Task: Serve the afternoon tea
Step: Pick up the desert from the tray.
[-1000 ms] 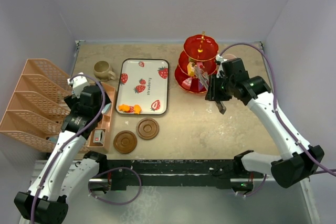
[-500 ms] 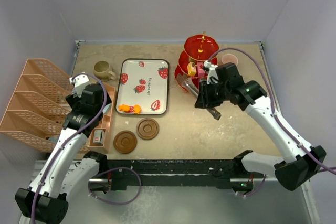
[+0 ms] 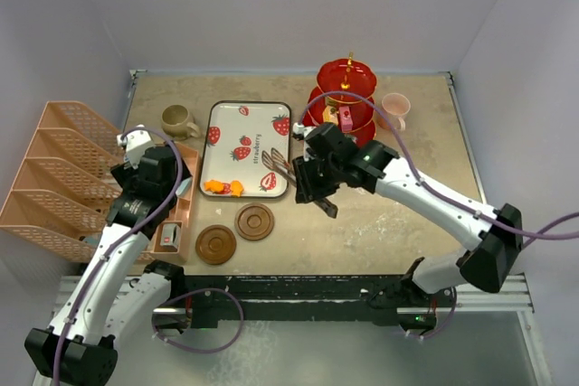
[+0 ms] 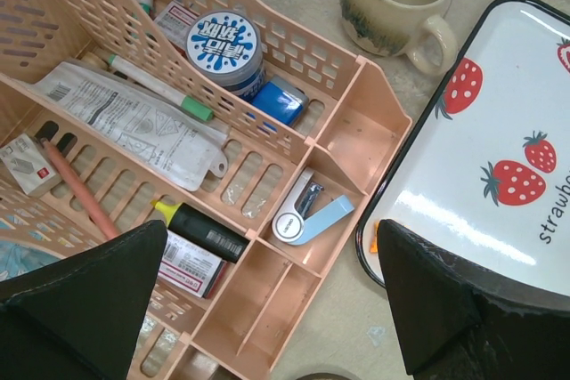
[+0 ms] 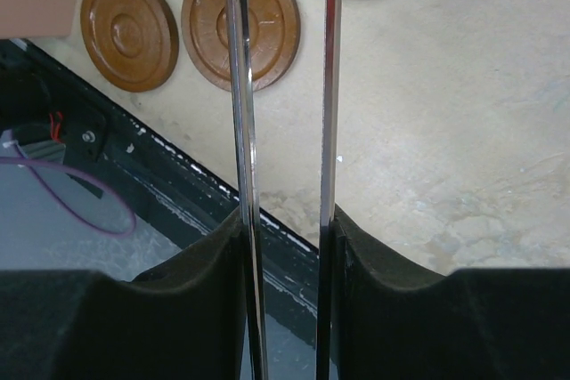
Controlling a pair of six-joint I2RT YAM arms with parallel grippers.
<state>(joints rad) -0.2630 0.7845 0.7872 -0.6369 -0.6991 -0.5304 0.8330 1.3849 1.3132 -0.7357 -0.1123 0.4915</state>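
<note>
Right end effector was clamped on the tweezers, centre of the top view, just off the tray's right rim. Tweezer tips sat over that rim, near a printed strawberry. In the right wrist view the two tweezer arms ran apart up to the top edge, tips out of frame, so what was between them could not be told.

Toy sweets lay at the tray's lower edge, left of the tips. One more pink sweet sat on the red stand, upper right of centre. The right arm crossed in front of the stand's lowest tier.

Pink mug stood just right of the stand. Olive mug stood left of the tray, beside the peach organizer. Two coasters lay side by side on the worktop, below the tray.

Left end effector was spread wide and empty, hanging over the organizer's small compartments, with the tray rim at lower right of its view.
</note>
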